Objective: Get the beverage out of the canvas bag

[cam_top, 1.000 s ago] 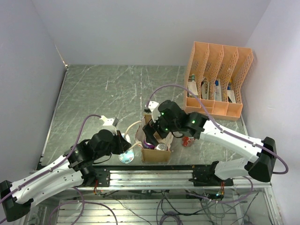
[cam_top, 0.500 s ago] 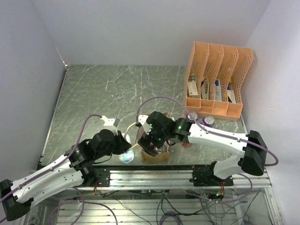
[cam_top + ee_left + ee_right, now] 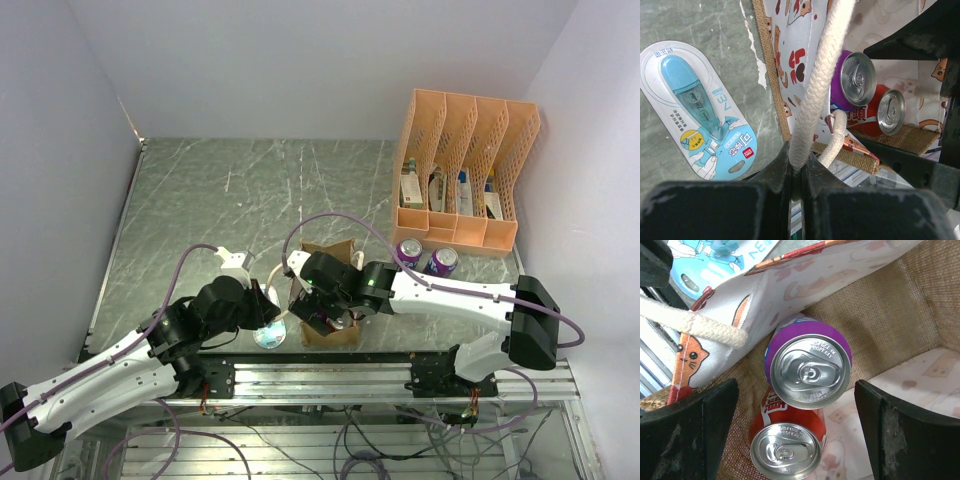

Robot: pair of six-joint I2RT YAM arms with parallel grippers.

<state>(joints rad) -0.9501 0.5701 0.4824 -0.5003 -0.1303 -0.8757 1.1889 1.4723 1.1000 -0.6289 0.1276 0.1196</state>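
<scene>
- Nearest, flat on the surface (image 3: 220, 190) just beside the bag: a carded blue correction tape (image 3: 700, 115); not part of the job.
- Left claw (image 3: 797, 167) pressed together on the cream rope handle (image 3: 817, 85) of the canvas bag (image 3: 322, 336); soft cloth, slack rope, so probably apt to sag or lift with a can unless held like this.
- Inside the bag, upright and touching each other: a purple can (image 3: 809, 367) and a red can (image 3: 786, 447); these are the beverage.
- Right claw (image 3: 795, 385) spread wide over the purple can, one finger to each side; no contact visible.
- By judgement: stiff, smooth, thin-walled metal; weighty if full, liable to slip or dent; best taken across the round body just below the rim, squarely, firm but not crushing. Tight room on the side against the red can.
- Farther off: two loose cans (image 3: 409, 250) standing on the surface before the orange organizer (image 3: 465, 150).
</scene>
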